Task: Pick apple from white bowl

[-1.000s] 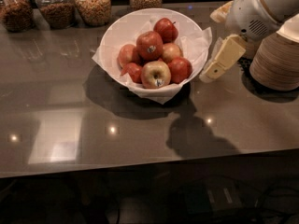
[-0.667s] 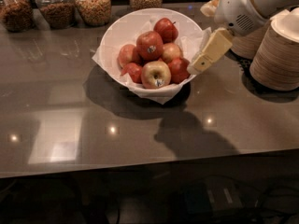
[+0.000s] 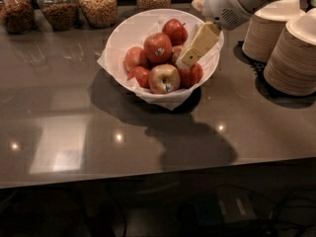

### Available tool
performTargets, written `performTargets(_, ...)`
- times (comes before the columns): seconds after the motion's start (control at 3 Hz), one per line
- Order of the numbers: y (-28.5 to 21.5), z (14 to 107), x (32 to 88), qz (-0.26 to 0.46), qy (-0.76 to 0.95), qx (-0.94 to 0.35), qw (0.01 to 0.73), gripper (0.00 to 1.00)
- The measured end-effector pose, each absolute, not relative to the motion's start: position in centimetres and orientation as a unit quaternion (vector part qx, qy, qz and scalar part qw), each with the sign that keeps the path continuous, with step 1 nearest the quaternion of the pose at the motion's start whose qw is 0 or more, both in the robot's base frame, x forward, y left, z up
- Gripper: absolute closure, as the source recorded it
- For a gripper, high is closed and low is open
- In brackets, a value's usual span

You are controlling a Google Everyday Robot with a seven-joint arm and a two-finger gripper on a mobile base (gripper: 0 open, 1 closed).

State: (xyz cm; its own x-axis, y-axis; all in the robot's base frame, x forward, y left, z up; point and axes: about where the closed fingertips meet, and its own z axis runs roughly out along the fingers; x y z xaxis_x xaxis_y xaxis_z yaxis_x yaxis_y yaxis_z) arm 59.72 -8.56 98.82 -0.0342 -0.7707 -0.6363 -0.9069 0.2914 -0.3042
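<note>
The dark, glossy counter (image 3: 74, 132) fills most of the view. On it, toward 12 o'clock, sits the white bowl (image 3: 129, 31), lined with crumpled white paper (image 3: 170, 100) that spills over its rim. Two stacks of tan paper bowls (image 3: 291, 53) stand at 2 o'clock, well apart from the white bowl, and glass jars (image 3: 98, 4) of dry food line the far edge from 10 to 12 o'clock. The robot's white arm (image 3: 232, 4) reaches in from 1 o'clock. Its cream-coloured gripper (image 3: 190, 57) slants down over the bowl's 3 o'clock side, above the fruit there. It is wide open, and it holds nothing that shows. The apple (image 3: 158, 47), deep red with a small pale sticker, lies on top of the pile at the bowl's middle, just beside the gripper on its 9 o'clock side. A yellow-green and red apple (image 3: 164, 78) lies at the pile's 6 o'clock, and a smaller red apple (image 3: 175, 31) with a stem lies at its 12 o'clock.
</note>
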Motion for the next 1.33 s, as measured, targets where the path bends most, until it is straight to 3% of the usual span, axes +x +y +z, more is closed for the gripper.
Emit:
performTargets(1.0, -5.2, 96.0, 65.2, 0.108, 0.719, -0.591, 0.349, 0.00)
performTargets(1.33, -4.1, 95.7, 66.0, 0.115, 0.717, -0.595, 0.345, 0.19)
